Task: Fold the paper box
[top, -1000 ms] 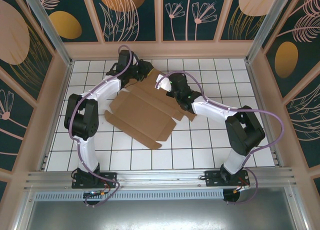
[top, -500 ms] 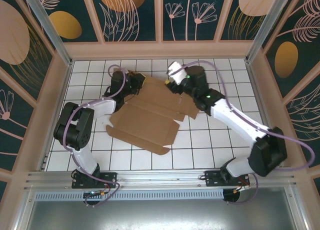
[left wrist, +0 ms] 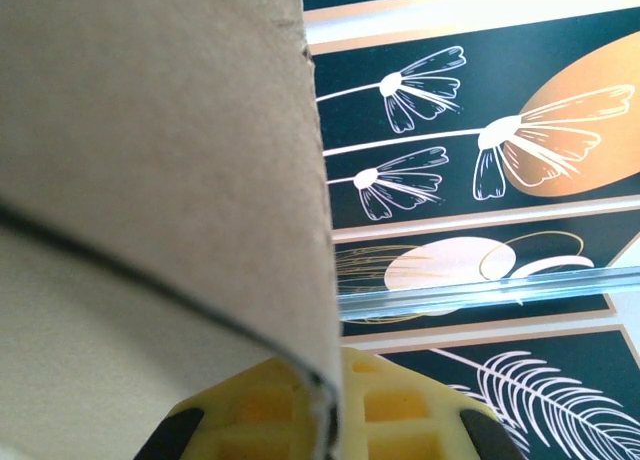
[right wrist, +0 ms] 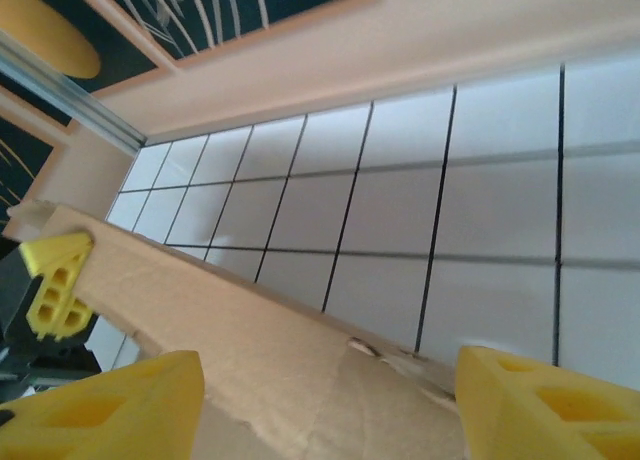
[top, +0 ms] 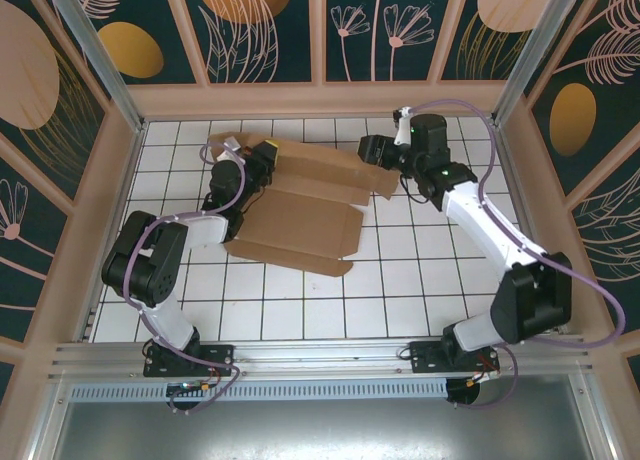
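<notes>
The box (top: 300,225) lies as an unfolded sheet on the table (top: 430,280), left of centre, and its far flap seems raised. The left pincer (top: 262,162) is clamped tight on that flap's left end, with card nipped between its yellow tips in the wrist view. The right pincer (top: 372,150) gapes wide astride the flap's right end and holds nothing. With only one end gripped, the flap may twist or crease off its score, or the sheet may skid across the tiles. If the right jaws close askew, they could crush the corner.
</notes>
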{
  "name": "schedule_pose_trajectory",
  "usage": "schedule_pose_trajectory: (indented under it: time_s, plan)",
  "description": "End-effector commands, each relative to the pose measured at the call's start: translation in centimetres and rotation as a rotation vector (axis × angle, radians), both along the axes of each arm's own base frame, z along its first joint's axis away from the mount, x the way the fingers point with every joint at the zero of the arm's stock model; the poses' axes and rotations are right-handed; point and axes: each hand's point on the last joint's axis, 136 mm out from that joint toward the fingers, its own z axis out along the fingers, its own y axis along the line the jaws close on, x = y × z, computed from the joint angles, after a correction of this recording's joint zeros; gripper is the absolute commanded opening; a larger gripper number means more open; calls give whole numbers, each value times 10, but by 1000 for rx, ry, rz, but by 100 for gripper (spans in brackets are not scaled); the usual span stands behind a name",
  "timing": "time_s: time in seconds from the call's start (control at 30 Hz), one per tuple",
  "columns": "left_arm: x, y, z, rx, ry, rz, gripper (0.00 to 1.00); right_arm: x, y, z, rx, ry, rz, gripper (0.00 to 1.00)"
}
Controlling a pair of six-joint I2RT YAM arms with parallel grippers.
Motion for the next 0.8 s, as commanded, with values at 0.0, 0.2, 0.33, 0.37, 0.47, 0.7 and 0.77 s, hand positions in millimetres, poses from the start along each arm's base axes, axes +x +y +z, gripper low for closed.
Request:
schedule_pose_trajectory:
  time_s: [0.0,0.2,0.33,0.37,0.47,0.7,0.77]
  plan:
    - [-3,3,14,-47,-54,14,0,-4,16,-15,150,186,16,72]
    - [-2,4,1,13,-2,20,0,1,26,-22,268,246,56,78]
    - [-2,9,-8,43,27,46,0,4,16,-22,215,246,11,78]
    - [-2,9,-10,45,31,47,0,4,12,-20,201,243,-8,78]
    - [-3,10,-12,46,37,50,0,2,7,-12,198,246,-26,77]
    - [-3,9,-24,43,56,47,0,-2,9,-36,169,347,-55,78]
    - [-2,7,-30,55,76,39,0,-2,12,-43,178,361,-49,78]
